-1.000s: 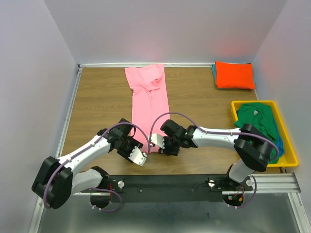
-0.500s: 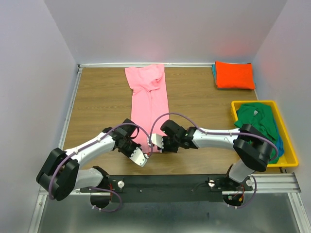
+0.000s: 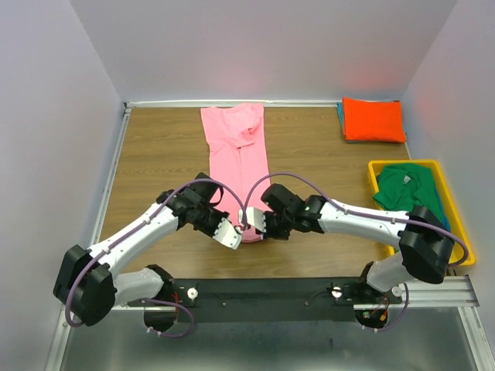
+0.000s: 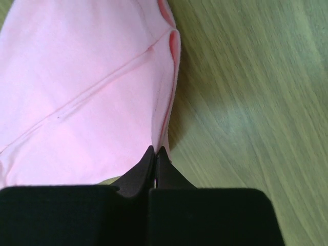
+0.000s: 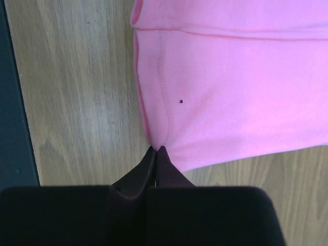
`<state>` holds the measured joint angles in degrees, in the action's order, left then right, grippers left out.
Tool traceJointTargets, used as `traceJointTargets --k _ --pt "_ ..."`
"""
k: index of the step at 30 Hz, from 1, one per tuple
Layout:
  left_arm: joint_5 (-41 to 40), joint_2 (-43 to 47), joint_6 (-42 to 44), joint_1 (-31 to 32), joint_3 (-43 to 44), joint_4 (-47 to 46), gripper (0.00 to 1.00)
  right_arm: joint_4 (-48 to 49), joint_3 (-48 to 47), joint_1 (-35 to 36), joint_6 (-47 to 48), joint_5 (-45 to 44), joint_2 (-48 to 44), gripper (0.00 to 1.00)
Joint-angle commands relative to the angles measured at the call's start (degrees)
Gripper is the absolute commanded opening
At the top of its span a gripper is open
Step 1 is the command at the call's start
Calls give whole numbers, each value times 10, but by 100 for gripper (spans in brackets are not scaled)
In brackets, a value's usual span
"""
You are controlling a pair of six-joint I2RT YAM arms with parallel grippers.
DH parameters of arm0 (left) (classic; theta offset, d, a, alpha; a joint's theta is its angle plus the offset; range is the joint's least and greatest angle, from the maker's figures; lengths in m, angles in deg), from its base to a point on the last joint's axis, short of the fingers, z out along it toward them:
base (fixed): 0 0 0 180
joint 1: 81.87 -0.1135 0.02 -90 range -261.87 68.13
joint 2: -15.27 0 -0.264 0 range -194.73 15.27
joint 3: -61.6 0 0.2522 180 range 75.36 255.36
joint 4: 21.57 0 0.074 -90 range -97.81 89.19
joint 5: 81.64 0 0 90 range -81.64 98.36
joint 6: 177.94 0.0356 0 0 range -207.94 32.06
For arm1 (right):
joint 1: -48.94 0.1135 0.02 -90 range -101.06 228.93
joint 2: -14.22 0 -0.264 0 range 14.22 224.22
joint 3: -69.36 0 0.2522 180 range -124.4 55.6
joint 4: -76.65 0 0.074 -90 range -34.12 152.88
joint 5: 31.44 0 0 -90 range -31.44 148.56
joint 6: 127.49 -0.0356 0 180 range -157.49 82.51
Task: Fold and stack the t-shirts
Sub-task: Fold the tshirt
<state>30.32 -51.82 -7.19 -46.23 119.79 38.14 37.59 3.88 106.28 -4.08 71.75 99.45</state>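
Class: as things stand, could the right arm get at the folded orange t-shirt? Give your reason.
Probably not yet: the right gripper is shut on the near hem of the pink t-shirt. Once released, bare table lies between it and the orange t-shirt, though far off.

top: overhead, from behind, far | wrists: close, downward | shared: pink t-shirt

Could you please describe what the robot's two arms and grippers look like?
The left arm and right arm have white link shells with bulky black joints, and a purple cable loops along each. The left gripper and right gripper have white housings and black fingers tapering to thin tips.
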Motion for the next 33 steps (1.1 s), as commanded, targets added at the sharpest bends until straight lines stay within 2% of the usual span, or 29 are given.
traceJointTargets --k 1,4,11,16,21,25,33 --pt "49 32 -31 0 28 40 0 -67 -44 4 16 15 -24 1" --pt "80 63 -27 2 38 68 0 -111 -48 7 12 60 -45 1" --pt "142 98 -52 15 81 161 0 -187 -71 17 -5 101 -96 1" --pt "147 84 -74 7 111 170 0 -197 -123 11 0 52 -99 1" --pt "140 32 -30 -69 159 161 0 -210 -156 -66 62 70 -55 1" --pt "163 -28 3 -125 189 146 0 -210 -181 -98 107 65 -17 1" --pt "155 -140 34 -182 238 80 0 -209 -275 -180 190 75 86 1"
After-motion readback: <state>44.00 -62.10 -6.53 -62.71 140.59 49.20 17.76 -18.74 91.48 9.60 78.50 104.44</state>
